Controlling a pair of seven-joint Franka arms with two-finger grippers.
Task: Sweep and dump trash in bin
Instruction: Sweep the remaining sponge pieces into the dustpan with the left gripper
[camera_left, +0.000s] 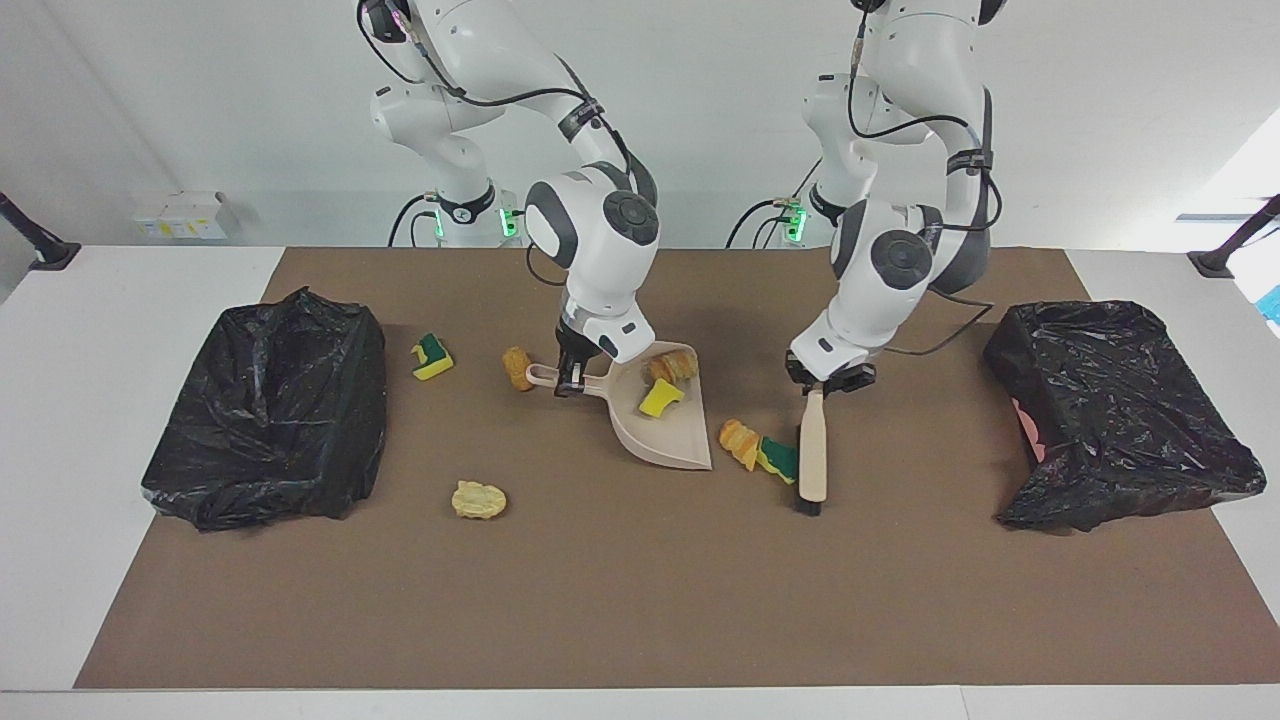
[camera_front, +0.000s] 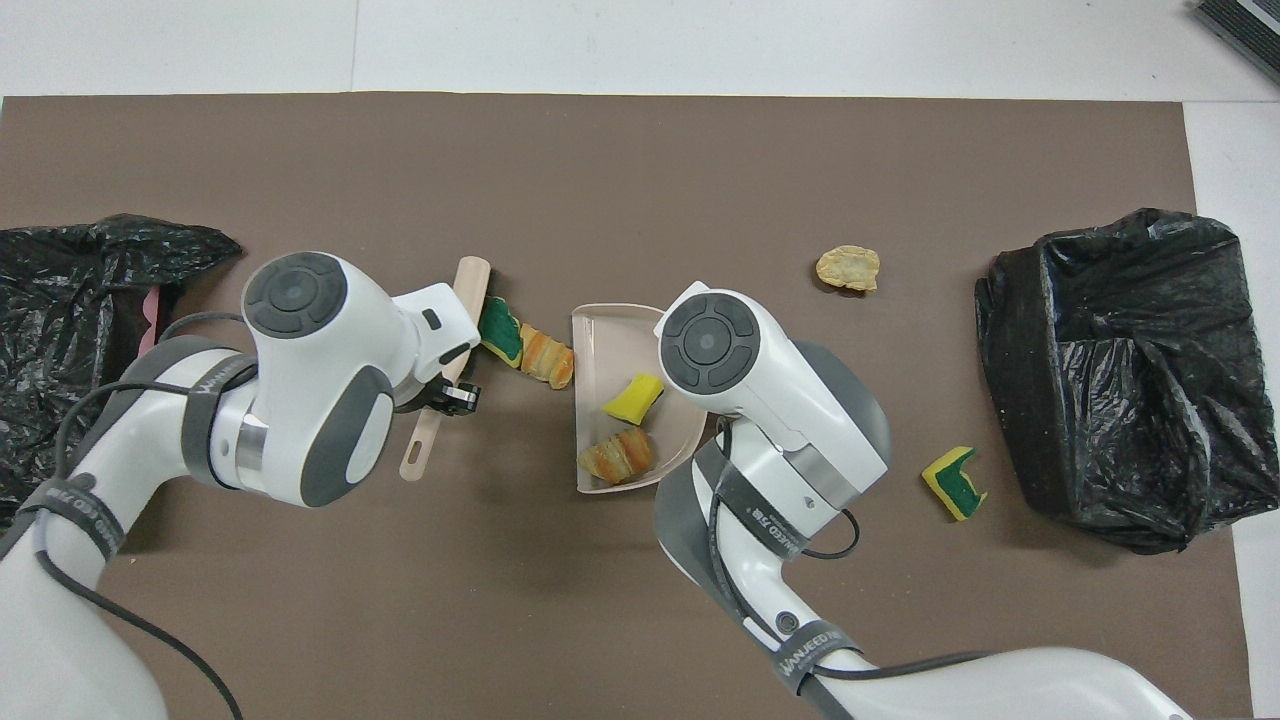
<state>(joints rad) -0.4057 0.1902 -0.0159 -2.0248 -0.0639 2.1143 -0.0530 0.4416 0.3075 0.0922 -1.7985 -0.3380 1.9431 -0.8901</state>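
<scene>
The left arm bends down over the worktop (camera_left: 640, 600), its fingers (camera_left: 826, 378) clenched on a brush (camera_left: 812, 455) handle; the bristles press a green-faced sponge (camera_left: 776, 458) and a bread lump (camera_left: 738, 440) against the dustpan (camera_left: 665, 440) lip. The right arm leans in, its fingers (camera_left: 568, 378) grasping the dustpan handle. Below them the pan holds a yellow sponge (camera_left: 660, 396) and a croissant-like lump (camera_left: 668, 361). Other trash lies loose on the mat. A black-lined bin (camera_left: 1115, 410) stands at each end.

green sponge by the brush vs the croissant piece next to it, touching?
Touching. The overhead view shows the green-faced sponge pressed against the croissant piece with no mat between them, both lying between the brush and the dustpan; the facing view agrees.
</scene>
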